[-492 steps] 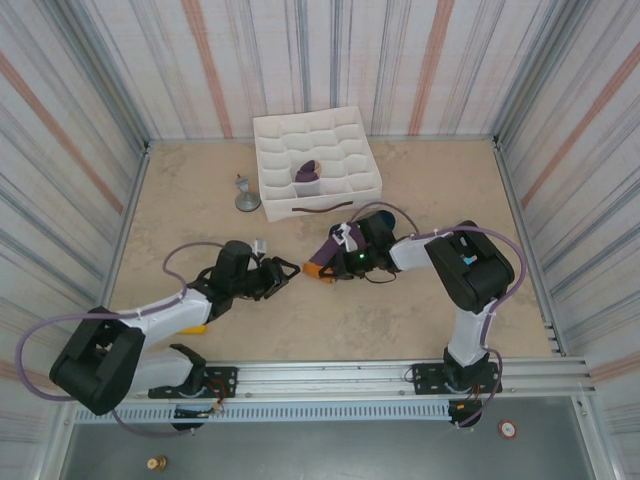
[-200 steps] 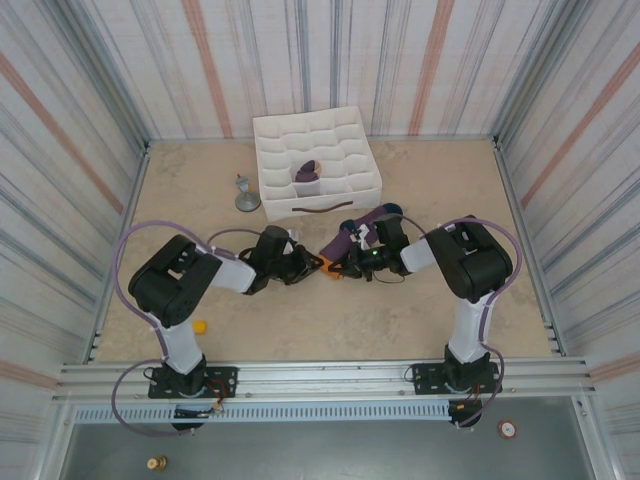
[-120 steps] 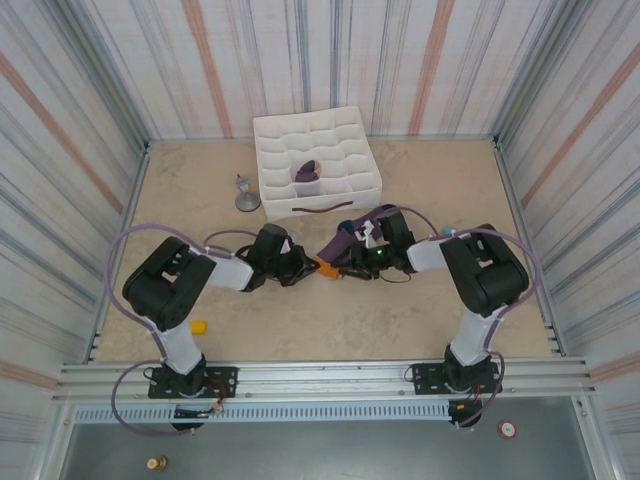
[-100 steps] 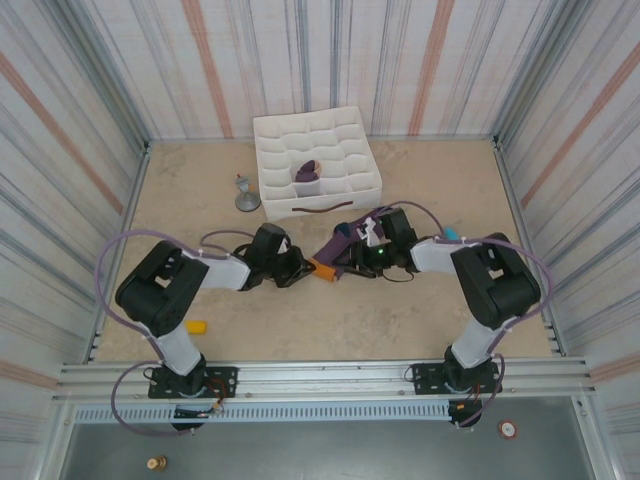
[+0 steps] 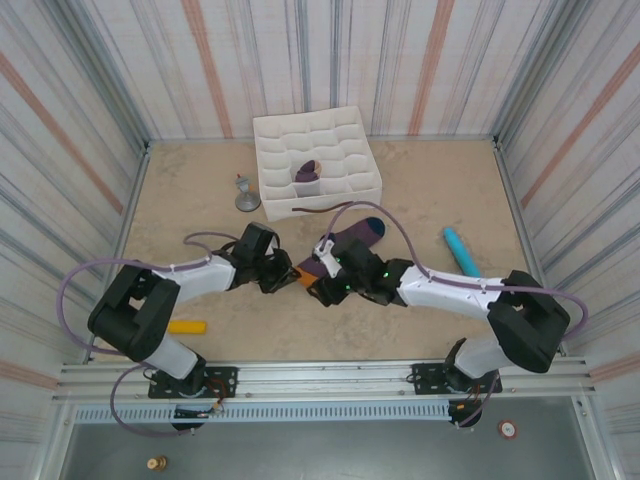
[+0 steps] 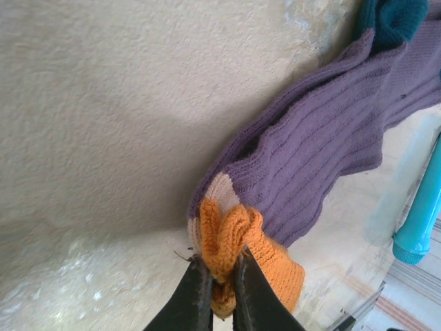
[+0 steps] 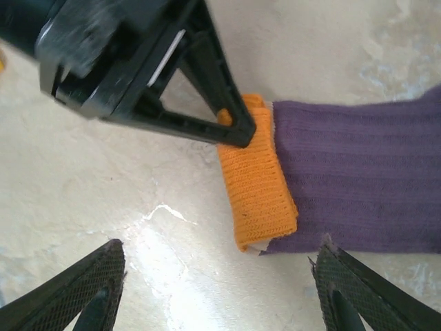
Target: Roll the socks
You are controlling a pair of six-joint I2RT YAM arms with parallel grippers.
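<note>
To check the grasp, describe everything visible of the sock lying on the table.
The sock is purple ribbed knit with an orange cuff and a dark teal toe. It lies unrolled and flat on the table, running diagonally, cuff nearer the arms' bases, toe farther. One edge of the cuff is bunched where the left gripper is shut on it. The right gripper is open, its fingers either side of the cuff end; whether it touches cannot be told.

We can read no text, label, brand, number or sign on anything in these views.
</note>
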